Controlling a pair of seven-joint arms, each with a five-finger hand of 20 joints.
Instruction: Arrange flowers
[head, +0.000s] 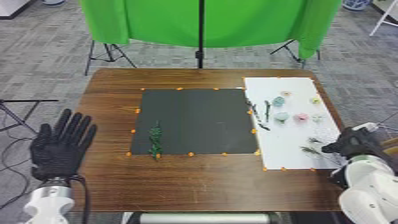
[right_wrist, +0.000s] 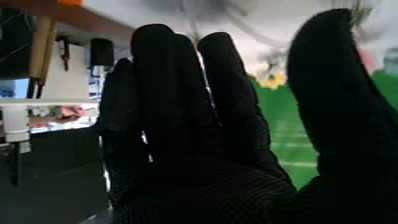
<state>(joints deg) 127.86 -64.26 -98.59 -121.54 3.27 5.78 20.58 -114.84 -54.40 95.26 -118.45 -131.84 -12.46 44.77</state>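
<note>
Across the middle of the head view: one brown wooden counter (head: 169, 192), bearing a black mat (head: 195, 122) and, to its right, a white sheet (head: 284, 162). Orange markers (head: 179, 88) along the edges of both. On the mat's lower left part: one green leafy stem (head: 155, 137), laid near upright in the frame, its lower end past the mat's bottom edge.

On the white sheet, upper and middle parts: one small peach flower (head: 286, 93); one teal flower (head: 278, 101) just below it; one yellow flower (head: 315, 100) near the right edge; two pale mint flowers (head: 282, 117); one pink flower (head: 301, 117). Along the sheet's left side: two dark stems (head: 258, 115). On its lower right part: green sprigs (head: 311, 150), near the right robot hand (head: 355, 142), which is at the sheet's right edge.

Left edge of frame: left robot hand (head: 58, 155), open, fingers straight and apart, pointing up the frame. Top: green cloth (head: 138, 22) and a dark pole (head: 201, 30).

Right wrist view: right robot hand (right_wrist: 204, 175), open, fingers straight, thumb well apart. Beyond the gap beside the thumb: the yellow flower, and the green cloth.
</note>
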